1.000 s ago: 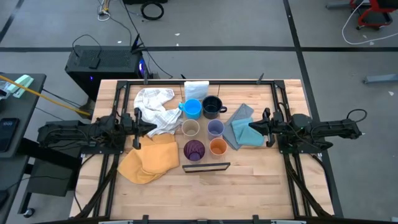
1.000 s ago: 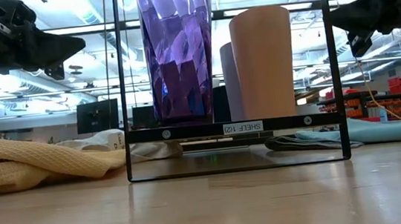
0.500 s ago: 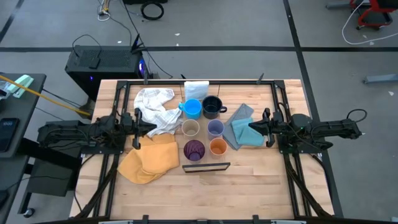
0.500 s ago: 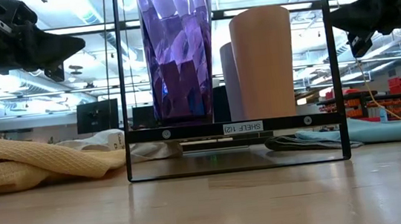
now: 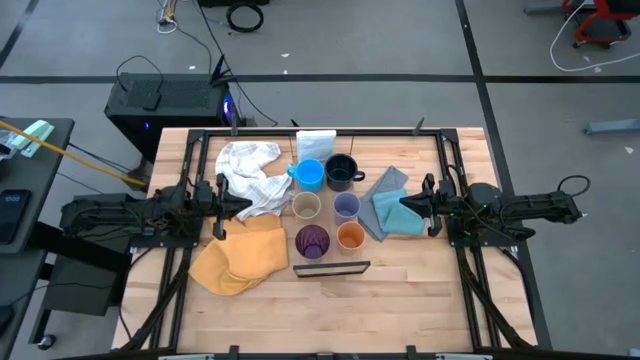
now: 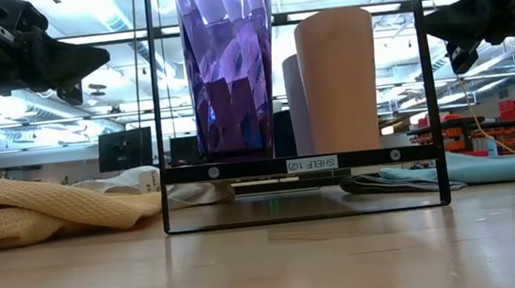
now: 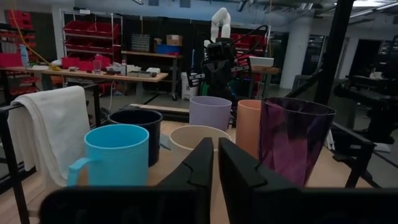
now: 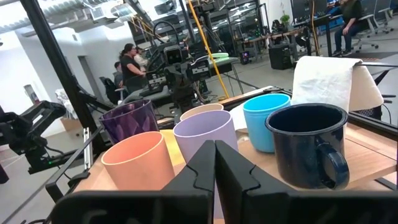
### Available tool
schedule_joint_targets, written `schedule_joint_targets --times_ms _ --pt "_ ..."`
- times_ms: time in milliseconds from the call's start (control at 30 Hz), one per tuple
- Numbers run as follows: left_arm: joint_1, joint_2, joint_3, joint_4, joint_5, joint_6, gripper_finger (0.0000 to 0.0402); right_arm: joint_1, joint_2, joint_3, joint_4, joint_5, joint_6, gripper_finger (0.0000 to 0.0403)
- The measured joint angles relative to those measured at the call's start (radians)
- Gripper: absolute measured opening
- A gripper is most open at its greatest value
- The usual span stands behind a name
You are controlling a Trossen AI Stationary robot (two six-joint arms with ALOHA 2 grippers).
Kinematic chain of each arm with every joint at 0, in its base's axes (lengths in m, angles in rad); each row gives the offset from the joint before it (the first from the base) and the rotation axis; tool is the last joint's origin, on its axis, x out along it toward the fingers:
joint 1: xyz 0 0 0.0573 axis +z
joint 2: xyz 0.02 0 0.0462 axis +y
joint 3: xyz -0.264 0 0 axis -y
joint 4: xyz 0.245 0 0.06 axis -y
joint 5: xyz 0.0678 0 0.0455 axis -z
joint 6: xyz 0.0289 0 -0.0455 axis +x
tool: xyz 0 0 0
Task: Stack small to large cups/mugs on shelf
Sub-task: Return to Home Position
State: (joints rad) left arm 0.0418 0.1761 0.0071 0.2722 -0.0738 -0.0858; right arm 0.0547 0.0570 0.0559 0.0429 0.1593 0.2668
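Observation:
Six cups stand upright in three pairs mid-table: light blue mug (image 5: 310, 174) and navy mug (image 5: 342, 171) farthest, tan cup (image 5: 306, 207) and lavender cup (image 5: 346, 207) in the middle, purple tumbler (image 5: 312, 241) and orange cup (image 5: 350, 236) nearest. The shelf's black frame (image 5: 333, 269) stands just in front of them. In the low view the tumbler (image 6: 229, 70) and orange cup (image 6: 339, 78) show above its shelf bar (image 6: 298, 165). My left gripper (image 5: 247, 203) hovers shut left of the cups. My right gripper (image 5: 403, 203) hovers shut on their right. Both point at the group.
A white cloth (image 5: 250, 172) lies behind the left gripper and a yellow cloth (image 5: 240, 255) lies near-left. A blue cloth (image 5: 392, 205) lies under the right gripper. A small white cloth hangs at the far edge. Bare wood shows along the near edge.

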Motion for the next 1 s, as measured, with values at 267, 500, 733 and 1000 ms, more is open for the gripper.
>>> schedule_joint_targets --times_ms 267,500,733,1000 --pt "0.000 0.000 0.000 0.000 0.000 -0.007 0.0030 0.000 0.000 0.000 0.000 0.000 0.000 0.0017" --pt "0.000 0.000 0.000 0.000 0.000 -0.007 0.0024 0.000 0.000 0.000 0.000 0.000 0.000 0.0016" --pt "0.000 0.000 0.000 0.000 0.000 -0.007 0.0036 0.000 0.000 0.000 0.000 0.000 0.000 0.0018" --pt "0.000 0.000 0.000 0.000 0.000 -0.007 0.0027 0.000 0.000 0.000 0.000 0.000 0.000 0.0016"
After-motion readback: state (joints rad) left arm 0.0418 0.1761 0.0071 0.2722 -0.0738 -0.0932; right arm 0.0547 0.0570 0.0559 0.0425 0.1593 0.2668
